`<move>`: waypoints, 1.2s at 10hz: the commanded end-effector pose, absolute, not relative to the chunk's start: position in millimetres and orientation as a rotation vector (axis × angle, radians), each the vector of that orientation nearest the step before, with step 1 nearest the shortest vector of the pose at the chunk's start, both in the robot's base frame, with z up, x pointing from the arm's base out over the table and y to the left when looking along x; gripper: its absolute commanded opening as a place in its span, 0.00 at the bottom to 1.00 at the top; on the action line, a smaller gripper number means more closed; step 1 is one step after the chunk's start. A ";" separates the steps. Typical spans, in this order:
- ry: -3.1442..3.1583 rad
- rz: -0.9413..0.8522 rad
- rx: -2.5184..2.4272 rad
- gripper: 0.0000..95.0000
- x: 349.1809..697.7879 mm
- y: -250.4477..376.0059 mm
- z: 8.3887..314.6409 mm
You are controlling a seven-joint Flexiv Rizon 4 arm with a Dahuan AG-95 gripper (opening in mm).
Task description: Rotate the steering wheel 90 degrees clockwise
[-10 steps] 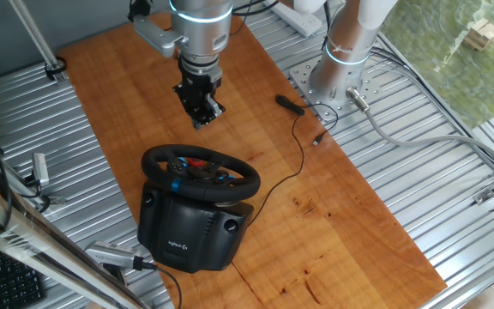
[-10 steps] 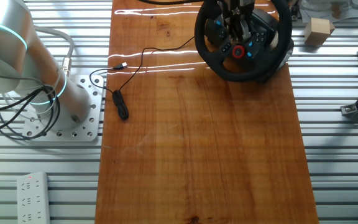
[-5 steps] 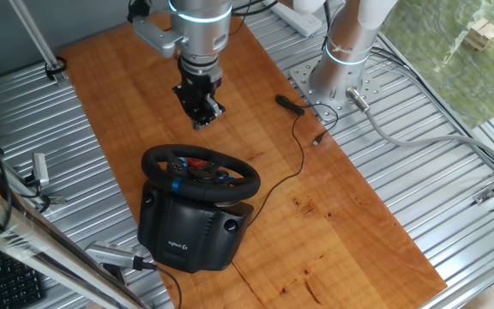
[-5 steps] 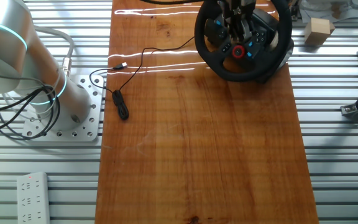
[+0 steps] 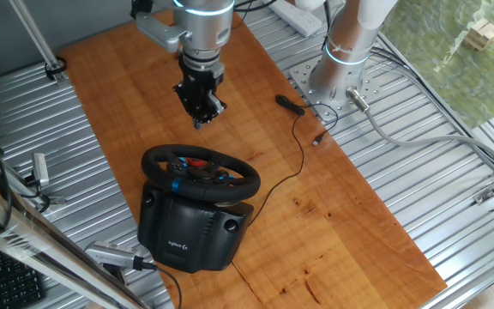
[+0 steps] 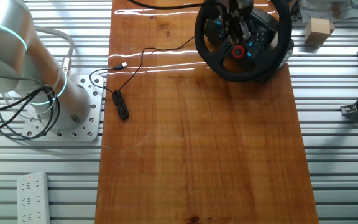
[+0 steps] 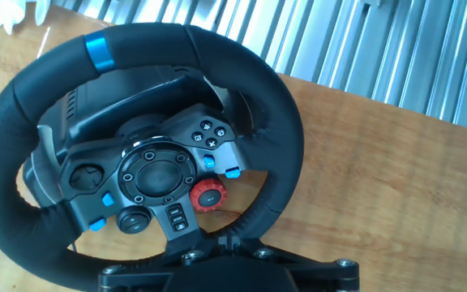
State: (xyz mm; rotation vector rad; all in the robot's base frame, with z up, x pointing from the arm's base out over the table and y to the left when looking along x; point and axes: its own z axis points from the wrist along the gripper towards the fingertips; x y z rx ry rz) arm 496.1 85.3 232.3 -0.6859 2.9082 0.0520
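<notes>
The steering wheel sits at the near end of the wooden counter in one fixed view, mounted on a boxy black base with a small white logo. Its black rim tilts up and away from the base, and the blue strip lies on the upper left of the rim in the hand view. A red round knob and small blue buttons sit on the hub around the dark centre disc.

The gripper hangs in the air beyond the wheel, well apart from it, pointing down towards the counter. Its fingers look close together, leaving only a narrow gap, and they hold nothing. In the other fixed view the gripper overlaps the wheel at the far edge of the picture, so its fingertips are hard to make out there.

A thin black cable runs across the counter from the wheel's right side towards the arm's round mounting base, which is bolted to the slatted metal surface on the right. A small black plug piece lies on the counter near that base. A white power strip rests on the metal slats in the near left corner of the other fixed view, and a small wooden block sits to the right of the wheel.
</notes>
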 end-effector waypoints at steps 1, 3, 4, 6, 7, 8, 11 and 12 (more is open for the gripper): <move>2.873 0.048 -0.771 0.00 494.7 85.0 232.8; 2.837 0.039 -0.759 0.00 494.7 85.0 232.8; 2.822 0.042 -0.742 0.00 494.7 85.0 232.8; 2.814 0.041 -0.736 0.00 494.7 85.0 232.8; 2.813 0.042 -0.736 0.00 494.7 85.0 232.8; 2.812 0.036 -0.746 0.00 495.6 85.4 232.3; 2.807 0.034 -0.764 0.00 516.8 96.9 224.1; 2.805 0.033 -0.762 0.00 519.3 98.6 222.8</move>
